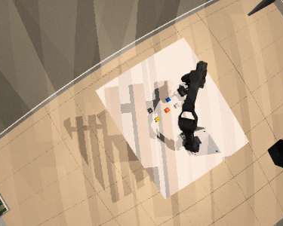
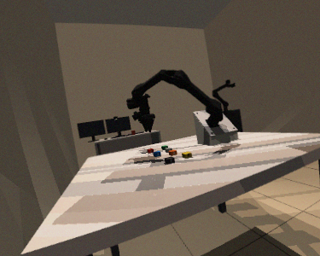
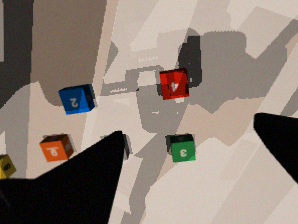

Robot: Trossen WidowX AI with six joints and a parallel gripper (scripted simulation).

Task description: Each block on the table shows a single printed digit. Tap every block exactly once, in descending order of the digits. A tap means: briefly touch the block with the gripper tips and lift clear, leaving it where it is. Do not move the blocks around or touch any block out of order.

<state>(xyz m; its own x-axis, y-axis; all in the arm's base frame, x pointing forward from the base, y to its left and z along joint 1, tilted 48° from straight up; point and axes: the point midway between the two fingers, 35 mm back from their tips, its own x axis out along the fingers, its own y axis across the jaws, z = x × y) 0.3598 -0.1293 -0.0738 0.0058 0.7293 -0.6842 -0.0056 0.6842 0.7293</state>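
My gripper (image 2: pixel 148 129) (image 3: pixel 186 129) is open and empty, high above the table. In the wrist view the red 4 block (image 3: pixel 174 85) (image 2: pixel 150 150) and green 3 block (image 3: pixel 182 148) (image 2: pixel 165 148) lie between the fingertips' lines; the arm hides both in the top view. The blue 2 block (image 3: pixel 76 100) (image 1: pixel 168 99) (image 2: pixel 157 154) is left of them. The orange block (image 3: pixel 56 149) (image 1: pixel 167 110) (image 2: pixel 172 152) seems to show an underlined 6. The left finger mostly hides the grey block (image 3: pixel 126 146) (image 1: pixel 176 105). The yellow 8 block (image 3: pixel 6 167) (image 1: pixel 157 119) (image 2: pixel 187 154) is at the wrist view's edge. A black block (image 1: pixel 150 111) (image 2: pixel 170 160) lies outside it.
The white table (image 1: pixel 224 132) (image 2: pixel 108 205) carries the arm's grey sloped base (image 1: pixel 209 145) (image 2: pixel 203 134). The blocks stand apart in a loose group in front of the base. Shadows of the arm cross the table. A desk with two monitors (image 2: pixel 91 129) (image 2: pixel 118 125) stands behind.
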